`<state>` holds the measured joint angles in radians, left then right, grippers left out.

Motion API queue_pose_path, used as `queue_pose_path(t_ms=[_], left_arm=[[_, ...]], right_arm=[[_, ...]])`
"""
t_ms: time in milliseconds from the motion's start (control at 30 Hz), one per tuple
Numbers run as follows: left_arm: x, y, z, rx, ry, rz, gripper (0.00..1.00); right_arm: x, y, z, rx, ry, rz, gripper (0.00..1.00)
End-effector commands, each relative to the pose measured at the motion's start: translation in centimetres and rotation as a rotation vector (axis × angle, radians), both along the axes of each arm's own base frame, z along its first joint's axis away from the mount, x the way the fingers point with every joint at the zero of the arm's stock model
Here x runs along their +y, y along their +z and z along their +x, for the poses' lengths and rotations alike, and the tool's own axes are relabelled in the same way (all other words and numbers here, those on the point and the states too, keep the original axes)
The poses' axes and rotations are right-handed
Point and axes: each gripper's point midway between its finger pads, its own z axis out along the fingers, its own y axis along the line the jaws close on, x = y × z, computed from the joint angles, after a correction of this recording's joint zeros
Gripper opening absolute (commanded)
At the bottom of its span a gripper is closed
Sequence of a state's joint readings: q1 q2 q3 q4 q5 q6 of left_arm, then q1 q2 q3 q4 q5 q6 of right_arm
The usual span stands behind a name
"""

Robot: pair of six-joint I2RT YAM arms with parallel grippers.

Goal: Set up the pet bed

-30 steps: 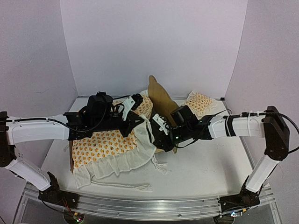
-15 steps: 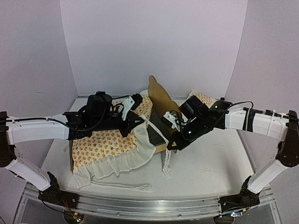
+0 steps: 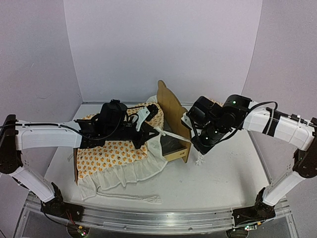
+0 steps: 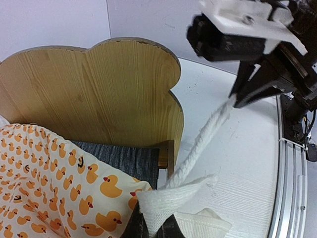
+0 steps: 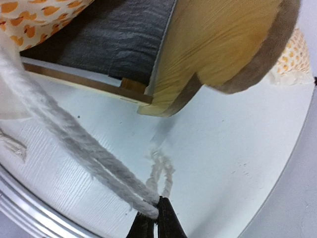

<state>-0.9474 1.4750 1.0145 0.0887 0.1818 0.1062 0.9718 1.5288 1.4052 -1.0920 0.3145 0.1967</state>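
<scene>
**Cord drawn tight across the little bed**

From where I stand, the small light plywood pet bed (image 3: 171,106) sits near the middle of the white table (image 3: 223,183). Its scalloped wooden headboard (image 4: 94,94) stands upright at the end nearer the right arm. The orange duck-print bedding with a white ruffled edge (image 3: 111,153) covers most of the bed on the left and spills over the near side onto the table. A strip of dark grey base panel (image 4: 124,159) shows beside the headboard.

The left gripper (image 4: 151,225) is pinched closed on a white corner of that bedding, just by the bare grey strip. A white braided cord (image 4: 198,144) runs taut from that corner to the right gripper (image 5: 154,217). Its fingers are clamped together on the cord, above the table just off the bed's near corner. The cord's frayed end (image 5: 161,171) dangles beyond the grip.
</scene>
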Motion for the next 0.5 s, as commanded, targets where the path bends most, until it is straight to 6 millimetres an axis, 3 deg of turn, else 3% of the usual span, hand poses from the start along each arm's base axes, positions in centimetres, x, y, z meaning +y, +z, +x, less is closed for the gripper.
queue_pose_path(t_ms=[0, 67, 133, 167, 233, 333, 400, 467], left_arm=[[-0.1, 3.0, 1.9, -0.048, 0.048, -0.066, 0.00], [0.0, 2.4, 1.8, -0.043, 0.046, -0.056, 0.00], [0.2, 1.8, 1.7, -0.039, 0.048, -0.047, 0.00], [0.2, 1.7, 1.7, -0.039, 0.049, -0.044, 0.00], [0.3, 1.7, 1.6, -0.041, 0.047, -0.042, 0.00], [0.3, 1.7, 1.5, -0.043, 0.039, -0.041, 0.00], [0.1, 1.8, 1.3, -0.042, 0.024, -0.046, 0.00], [-0.1, 2.0, 1.0, -0.039, 0.003, -0.055, 0.00]], right_arm=[[2.9, -2.2, -7.8, 0.441, 0.083, 0.210, 0.17], [8.9, -0.6, -11.6, 0.699, 0.174, 0.575, 0.38], [10.8, 0.5, -12.4, 0.791, 0.154, 0.720, 0.49], [10.5, 0.6, -12.1, 0.759, 0.162, 0.711, 0.53], [8.1, -0.4, -10.9, 0.612, 0.173, 0.577, 0.61], [4.3, -2.5, -7.6, 0.372, 0.179, 0.335, 0.61], [3.4, -3.5, -6.0, 0.282, 0.200, 0.237, 0.55], [4.6, -3.4, -4.8, 0.225, 0.240, 0.260, 0.50]])
